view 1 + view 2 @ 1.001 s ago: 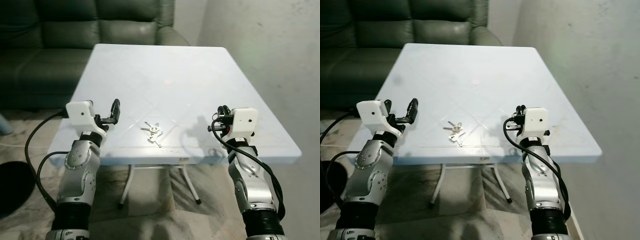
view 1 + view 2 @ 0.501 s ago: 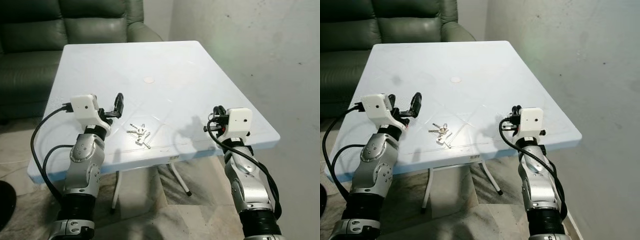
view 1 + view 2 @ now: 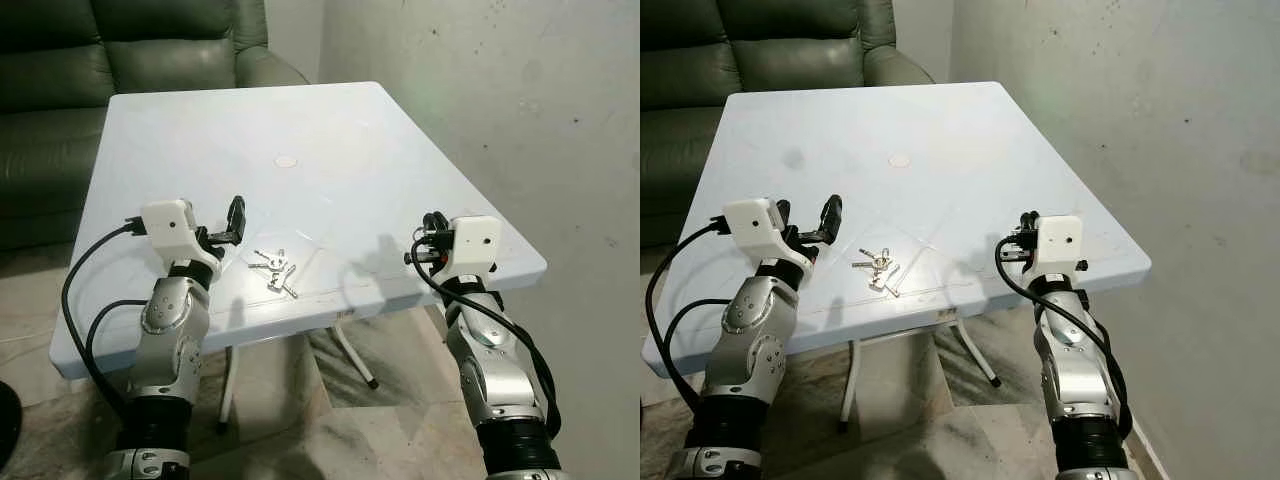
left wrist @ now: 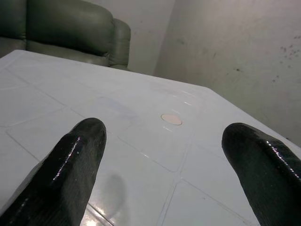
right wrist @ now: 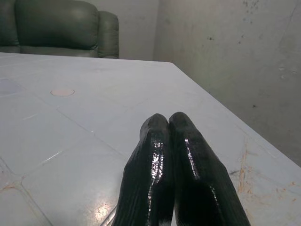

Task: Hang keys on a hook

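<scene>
Small bunch of silver metal keys (image 3: 273, 271): lying loose on the pale blue square plastic bench (image 3: 330, 130), near its front edge, ungrasped. Left end effector (image 3: 236, 218): just beside the keys, fingers spread wide apart, empty. Right end effector (image 3: 431, 240): well apart from the keys, above the bench's right front corner, fingers pressed together, empty. Change: the head view has swung, bench and dark green leather sofa (image 3: 120, 50) shifting leftward; keys appear unmoved. No hook seen; pickup judged not yet begun.
</scene>
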Robot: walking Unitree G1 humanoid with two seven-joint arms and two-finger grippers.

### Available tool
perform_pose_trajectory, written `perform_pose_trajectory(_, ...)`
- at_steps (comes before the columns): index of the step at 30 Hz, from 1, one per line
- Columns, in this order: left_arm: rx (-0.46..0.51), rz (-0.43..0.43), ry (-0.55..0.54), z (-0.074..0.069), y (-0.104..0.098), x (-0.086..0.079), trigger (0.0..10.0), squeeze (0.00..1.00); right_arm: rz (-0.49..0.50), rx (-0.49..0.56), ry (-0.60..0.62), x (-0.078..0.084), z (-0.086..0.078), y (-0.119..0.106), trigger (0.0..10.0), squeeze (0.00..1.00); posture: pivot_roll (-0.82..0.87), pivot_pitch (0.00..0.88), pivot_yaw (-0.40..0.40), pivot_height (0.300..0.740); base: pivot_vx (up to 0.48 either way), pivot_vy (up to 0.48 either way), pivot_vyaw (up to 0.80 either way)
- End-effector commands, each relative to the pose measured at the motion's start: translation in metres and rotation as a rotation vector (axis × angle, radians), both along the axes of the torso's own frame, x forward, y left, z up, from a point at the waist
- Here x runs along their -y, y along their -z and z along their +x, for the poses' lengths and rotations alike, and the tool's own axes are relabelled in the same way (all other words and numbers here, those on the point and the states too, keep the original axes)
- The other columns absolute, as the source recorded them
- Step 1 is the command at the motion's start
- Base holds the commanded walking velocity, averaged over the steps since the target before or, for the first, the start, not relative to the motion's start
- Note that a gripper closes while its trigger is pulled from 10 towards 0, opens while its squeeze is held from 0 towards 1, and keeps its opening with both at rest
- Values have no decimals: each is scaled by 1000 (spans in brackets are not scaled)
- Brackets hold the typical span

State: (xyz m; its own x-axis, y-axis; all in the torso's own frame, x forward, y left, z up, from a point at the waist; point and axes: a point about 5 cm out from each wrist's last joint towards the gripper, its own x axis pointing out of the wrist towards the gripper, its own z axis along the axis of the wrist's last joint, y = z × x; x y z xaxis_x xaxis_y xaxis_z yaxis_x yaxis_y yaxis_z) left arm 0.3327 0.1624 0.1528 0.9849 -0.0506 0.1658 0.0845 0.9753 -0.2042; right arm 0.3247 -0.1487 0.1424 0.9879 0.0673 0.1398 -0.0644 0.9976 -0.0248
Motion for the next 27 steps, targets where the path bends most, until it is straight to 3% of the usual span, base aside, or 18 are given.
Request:
perform_pose_trajectory(1, 14, 6, 5, -1, -4, 2, 10000, 0, 2, 17, 0, -1, 2, -6, 10000, 0, 47, 0, -52, 732, 0, 0, -788)
perform_pose_trajectory(20, 0, -9, 2, 0, -2, 2, 10000, 0, 8, 19, -1, -1, 2, -7, 10000, 0, 47, 0, -52, 732, 0, 0, -788)
perform_pose_trajectory(24, -8, -10, 2, 0, -1, 3, 10000, 0, 8, 16, -3, -2, 2, -6, 10000, 0, 48, 0, -52, 732, 0, 478, -788)
perform_pose_trajectory(27, -14, 7, -9, 0, -1, 3, 10000, 0, 6, 15, -6, -2, 1, -6, 10000, 0, 49, 0, -53, 732, 0, 0, -788)
